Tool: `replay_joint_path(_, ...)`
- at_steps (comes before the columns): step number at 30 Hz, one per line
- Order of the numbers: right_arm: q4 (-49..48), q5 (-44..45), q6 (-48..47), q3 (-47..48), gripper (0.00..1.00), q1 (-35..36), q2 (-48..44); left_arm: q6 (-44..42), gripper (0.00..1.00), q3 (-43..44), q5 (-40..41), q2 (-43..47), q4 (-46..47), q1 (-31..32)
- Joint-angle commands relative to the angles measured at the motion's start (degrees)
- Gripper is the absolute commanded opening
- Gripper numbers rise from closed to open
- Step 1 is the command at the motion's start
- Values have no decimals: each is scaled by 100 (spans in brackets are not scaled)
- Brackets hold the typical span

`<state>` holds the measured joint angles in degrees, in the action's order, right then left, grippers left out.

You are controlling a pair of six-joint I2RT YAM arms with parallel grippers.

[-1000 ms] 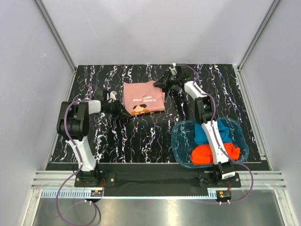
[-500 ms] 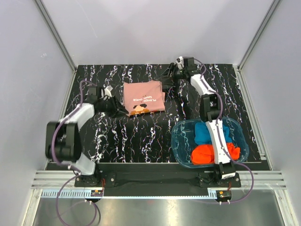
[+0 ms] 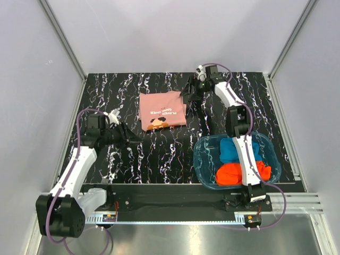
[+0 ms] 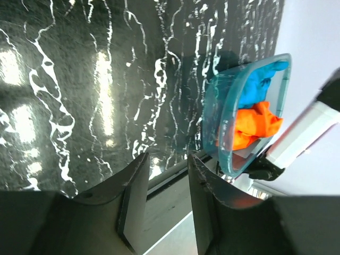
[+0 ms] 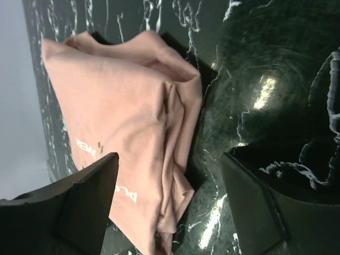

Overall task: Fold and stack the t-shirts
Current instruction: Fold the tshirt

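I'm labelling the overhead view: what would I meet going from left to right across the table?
left gripper → pink t-shirt → right gripper → plastic tub

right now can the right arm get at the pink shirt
Probably yes: the right pincer stands open just off the right edge of the folded pink shirt, with nothing between them. The left pincer sits far to the left, out of the way.
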<state>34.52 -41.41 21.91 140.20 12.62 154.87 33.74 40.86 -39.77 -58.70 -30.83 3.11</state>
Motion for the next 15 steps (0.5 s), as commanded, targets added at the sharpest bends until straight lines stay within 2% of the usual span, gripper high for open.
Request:
replay_joint_path(1,370,387,-687,411,86,232,210,265,40,-8,39,350,-90,14)
replay_joint_path(5,406,511,-636,420,84,320,360,274,40,132,110,508,-257,14)
replay_joint_path(11,590,905,-530,569,76,610,631,353,40,291,136,675,-424,5)
replay_joint_path(12,582,950,-487,587,74,645,667,370,40,334,136,675,-450,5)
replay_joint_path(15,477,1117,-284,517,58,698,738,379,40,378,145,675,-511,5)
